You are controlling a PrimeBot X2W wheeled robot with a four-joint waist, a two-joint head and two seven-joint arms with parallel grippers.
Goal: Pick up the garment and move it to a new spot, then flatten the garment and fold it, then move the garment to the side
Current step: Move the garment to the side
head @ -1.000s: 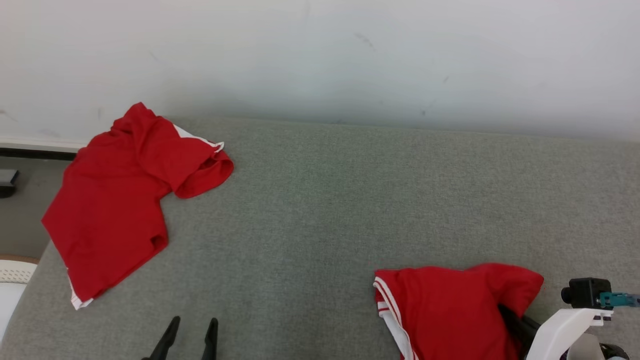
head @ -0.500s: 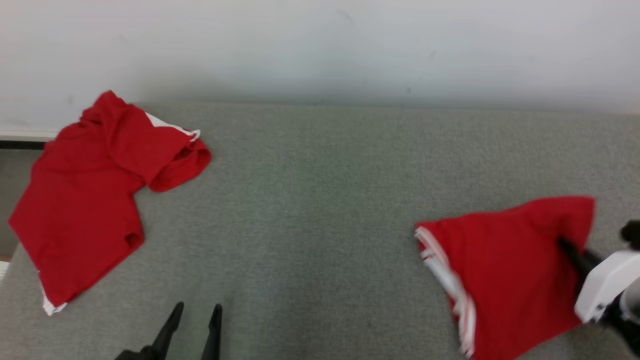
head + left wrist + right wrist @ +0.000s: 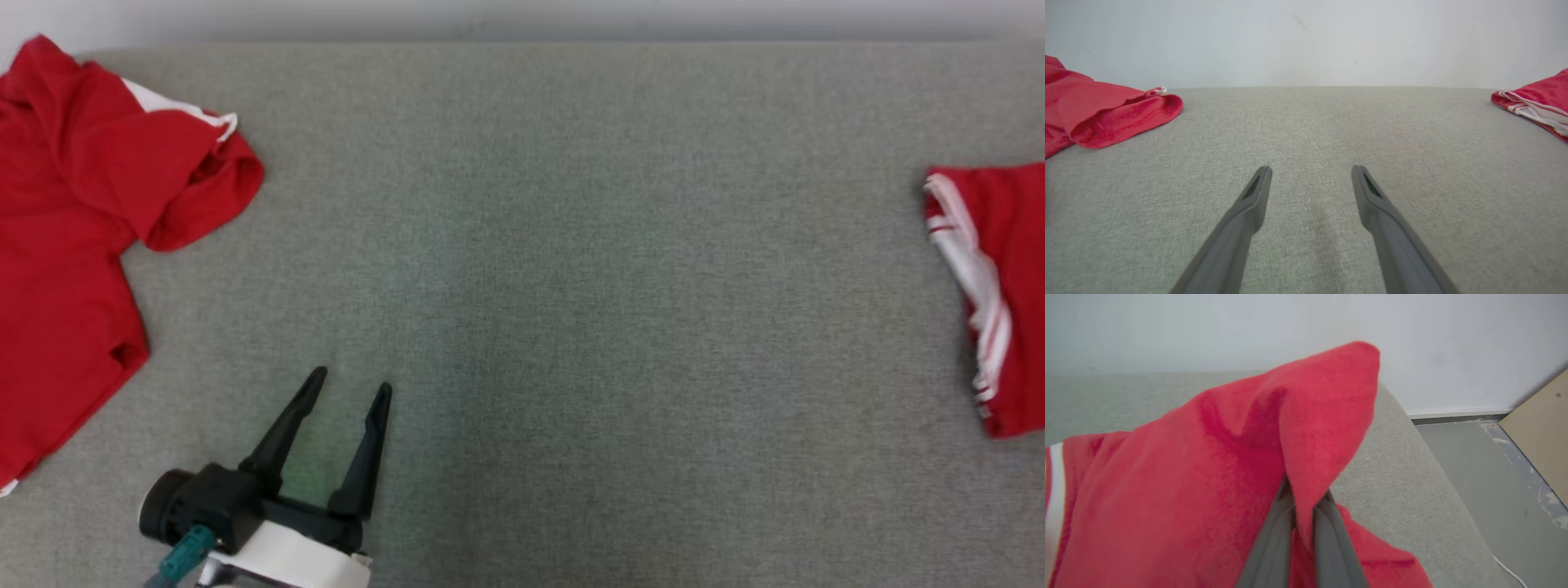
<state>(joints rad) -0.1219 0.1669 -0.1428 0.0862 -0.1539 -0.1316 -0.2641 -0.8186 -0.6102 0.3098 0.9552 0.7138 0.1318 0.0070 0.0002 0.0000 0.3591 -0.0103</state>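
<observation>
Grey fabric surface [image 3: 571, 286], white wall [image 3: 1306, 41]

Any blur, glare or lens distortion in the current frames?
Head view: flat, even light, no glare; the striped garment at the right edge is slightly smeared. Left wrist view: left gripper sharp; the far edge of the couch bows, wide lens. Right wrist view: that garment, pinched in the right gripper, sits close and soft.
</observation>
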